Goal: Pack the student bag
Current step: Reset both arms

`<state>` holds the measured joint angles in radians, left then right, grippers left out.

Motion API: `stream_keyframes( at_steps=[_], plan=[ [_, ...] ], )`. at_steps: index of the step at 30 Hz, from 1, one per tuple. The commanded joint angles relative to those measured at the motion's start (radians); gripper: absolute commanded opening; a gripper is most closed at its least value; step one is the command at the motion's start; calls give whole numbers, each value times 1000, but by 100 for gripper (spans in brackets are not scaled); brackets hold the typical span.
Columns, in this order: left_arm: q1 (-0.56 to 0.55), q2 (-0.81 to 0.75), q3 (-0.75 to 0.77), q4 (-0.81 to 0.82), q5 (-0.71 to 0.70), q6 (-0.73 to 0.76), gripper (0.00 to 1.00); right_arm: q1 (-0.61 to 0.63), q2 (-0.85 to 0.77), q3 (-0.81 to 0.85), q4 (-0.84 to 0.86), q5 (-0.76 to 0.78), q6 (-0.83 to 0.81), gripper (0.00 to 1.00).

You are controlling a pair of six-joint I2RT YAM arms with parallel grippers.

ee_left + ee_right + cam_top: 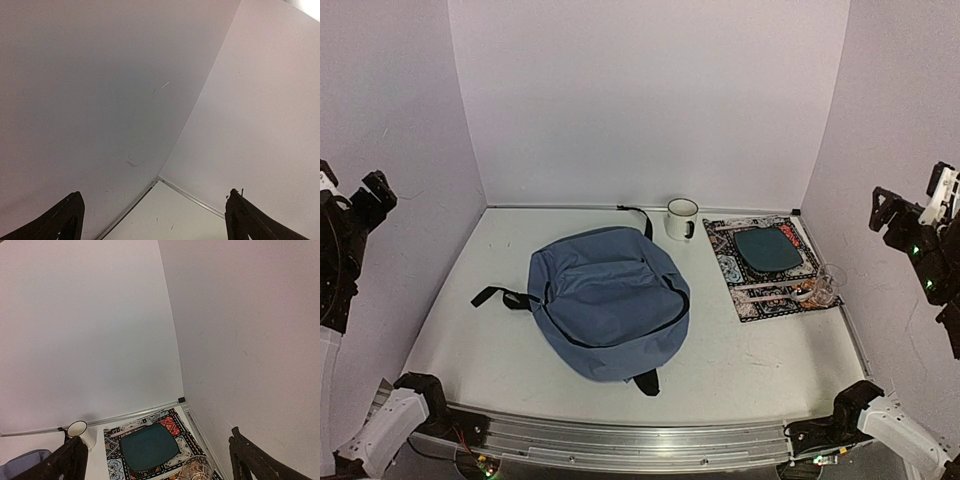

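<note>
Table [450,320]: pale top, walled on three sides. Student bag [608,300]: slate-blue backpack, lying flat at mid-table, a little left of centre; long axis roughly far-to-near, slightly tilted; black straps trail at its far, left and near edges; whether the main zip is open cannot be told. Left gripper [154,195]: raised at the left wall, jaws spread wide, nothing between them. Right gripper [155,436]: raised at the right wall, jaws likewise wide and empty. Both hang well apart from the bag, which lies inward and below each; the left arm looks marginally nearer. Patterned mat [725,272]: just right of the bag. Dark teal plate [768,249]: flat on the mat. White mug [680,219]: upright, beside the mat's far-left corner. Clear glass [827,287]: at the mat's right edge.
</note>
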<state>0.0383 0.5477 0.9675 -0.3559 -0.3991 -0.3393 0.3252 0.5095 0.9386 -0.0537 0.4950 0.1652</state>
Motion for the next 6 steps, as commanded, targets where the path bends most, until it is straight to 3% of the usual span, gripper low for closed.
stream_keyframes(
  at_steps=[1,6],
  plan=[
    [2,-23,-28,51,-41,10,99,3,0,-13,95,18,13,98],
    [3,-32,-39,51,-45,9,99,2,7,-18,104,17,12,98]
  ],
)
